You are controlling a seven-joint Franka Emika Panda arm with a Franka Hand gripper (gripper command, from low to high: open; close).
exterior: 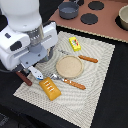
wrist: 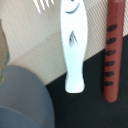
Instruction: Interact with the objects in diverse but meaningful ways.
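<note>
We hover low over the left edge of the woven mat (exterior: 97, 75), above the white-and-blue piece (wrist: 74, 45) and the brown sausage stick (wrist: 112, 55). We judge a pick comes next: descend and centre on the white piece. The pincer's state we cannot tell. The grey-blue pot (exterior: 68, 10) on the toy stove (exterior: 107, 25) looks empty.

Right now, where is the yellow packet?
In the exterior view, the yellow packet lies on the striped mat, near its far edge, just beyond the round tan plate and below the grey-blue pot.
</note>
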